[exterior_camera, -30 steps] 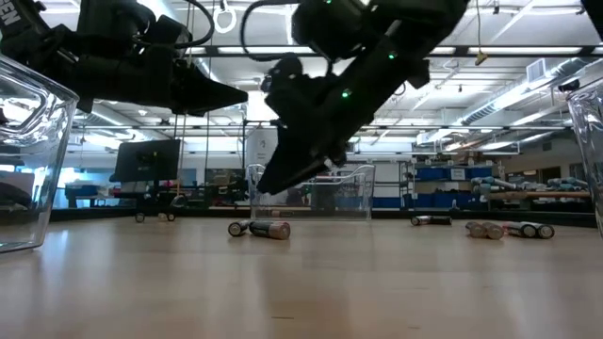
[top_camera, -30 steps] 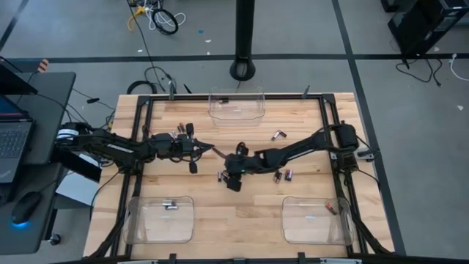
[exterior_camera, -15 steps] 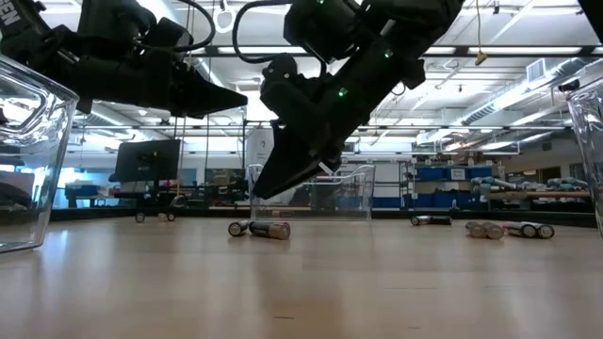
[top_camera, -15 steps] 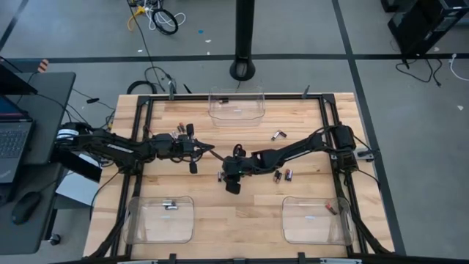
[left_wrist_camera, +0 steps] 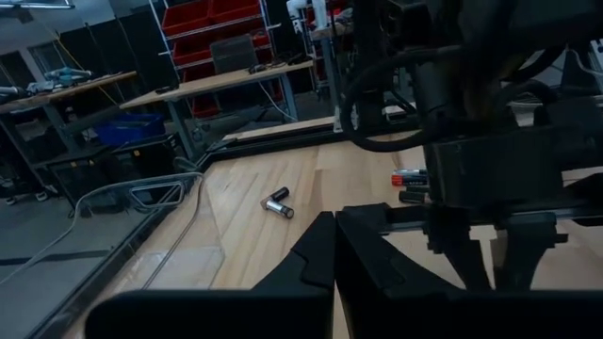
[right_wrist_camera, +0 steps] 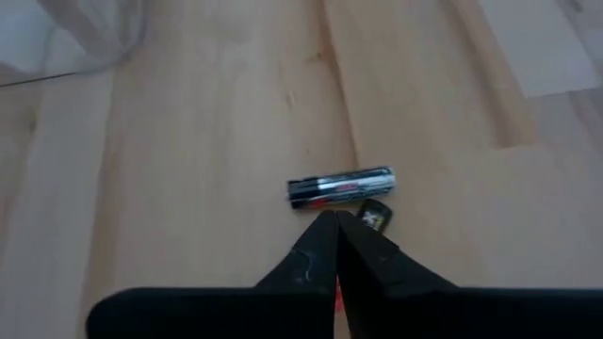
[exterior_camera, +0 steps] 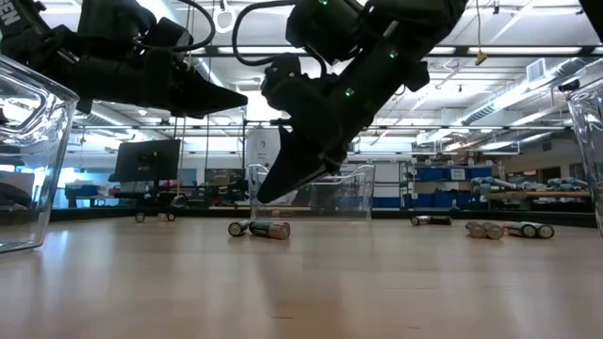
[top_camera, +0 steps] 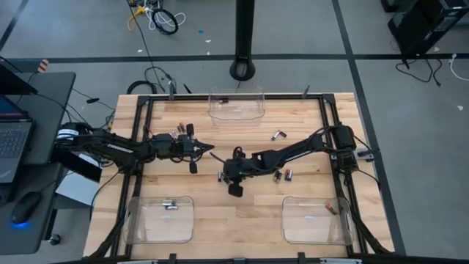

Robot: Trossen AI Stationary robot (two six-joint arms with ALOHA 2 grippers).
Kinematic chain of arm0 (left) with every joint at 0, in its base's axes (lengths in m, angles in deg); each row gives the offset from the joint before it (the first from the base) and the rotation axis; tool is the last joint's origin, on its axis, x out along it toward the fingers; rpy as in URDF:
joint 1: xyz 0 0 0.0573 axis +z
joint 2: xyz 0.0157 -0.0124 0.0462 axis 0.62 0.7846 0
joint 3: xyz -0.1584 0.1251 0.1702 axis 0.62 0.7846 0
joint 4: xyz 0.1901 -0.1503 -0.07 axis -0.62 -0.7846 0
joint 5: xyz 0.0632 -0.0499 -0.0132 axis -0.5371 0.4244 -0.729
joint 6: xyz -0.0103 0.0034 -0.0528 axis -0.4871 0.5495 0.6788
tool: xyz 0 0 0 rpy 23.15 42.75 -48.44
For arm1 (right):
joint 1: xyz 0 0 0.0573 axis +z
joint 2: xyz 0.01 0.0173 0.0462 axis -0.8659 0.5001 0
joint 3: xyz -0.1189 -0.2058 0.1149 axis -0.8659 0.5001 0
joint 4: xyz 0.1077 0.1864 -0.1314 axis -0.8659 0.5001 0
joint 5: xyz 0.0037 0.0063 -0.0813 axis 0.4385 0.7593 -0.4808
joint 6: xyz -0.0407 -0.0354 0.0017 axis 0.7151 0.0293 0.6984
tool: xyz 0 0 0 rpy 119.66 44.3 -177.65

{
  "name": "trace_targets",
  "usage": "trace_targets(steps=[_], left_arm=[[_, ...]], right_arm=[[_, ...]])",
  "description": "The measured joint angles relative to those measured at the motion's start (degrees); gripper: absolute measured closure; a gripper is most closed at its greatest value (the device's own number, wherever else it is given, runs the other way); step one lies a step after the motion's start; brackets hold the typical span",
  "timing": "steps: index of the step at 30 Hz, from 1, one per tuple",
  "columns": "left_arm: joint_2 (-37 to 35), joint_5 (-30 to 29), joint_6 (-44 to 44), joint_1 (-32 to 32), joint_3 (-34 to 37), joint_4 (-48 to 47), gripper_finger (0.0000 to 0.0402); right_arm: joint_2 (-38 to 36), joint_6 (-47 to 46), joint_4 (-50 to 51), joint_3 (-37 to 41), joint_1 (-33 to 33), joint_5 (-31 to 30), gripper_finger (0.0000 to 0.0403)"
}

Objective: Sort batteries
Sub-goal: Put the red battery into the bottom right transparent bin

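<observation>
Two batteries [exterior_camera: 260,228] lie side by side on the wooden table near its middle. In the right wrist view they show as a silvery-black cell [right_wrist_camera: 341,186] and a small dark one [right_wrist_camera: 375,215] in front of it. My right gripper [exterior_camera: 265,196] hangs shut just above them, slanting down, with nothing between its fingers [right_wrist_camera: 332,224]. My left gripper [top_camera: 212,152] is shut and level, higher up, left of the middle [left_wrist_camera: 334,226]. More batteries lie right of the middle [top_camera: 283,175] and farther back [top_camera: 277,135].
Three clear bins stand on the table: one at the far edge [top_camera: 236,106], one near left [top_camera: 160,220] with batteries in it [top_camera: 170,205], and one near right [top_camera: 315,220] holding one battery [top_camera: 330,208]. A black frame runs round the table.
My right gripper has shut above the two batteries and tipped a little while staying almost in place. The batteries have not moved.
</observation>
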Motion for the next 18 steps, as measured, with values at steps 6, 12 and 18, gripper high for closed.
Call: trace_targets(steps=[6,12,18], left_arm=[[0.0,0.0,0.0,0.0,0.0,-0.1,0.0388],[0.0,0.0,0.0,0.0,0.0,-0.2,0.0388],[0.0,0.0,0.0,0.0,0.0,-0.3,0.0388]], right_arm=[[0.0,-0.6,-4.0,1.9,-0.6,1.8,0.0391],[-0.1,-0.4,-4.1,2.0,-1.1,2.1,0.0393],[-0.1,-0.3,-4.4,2.0,-1.2,3.0,0.0392]])
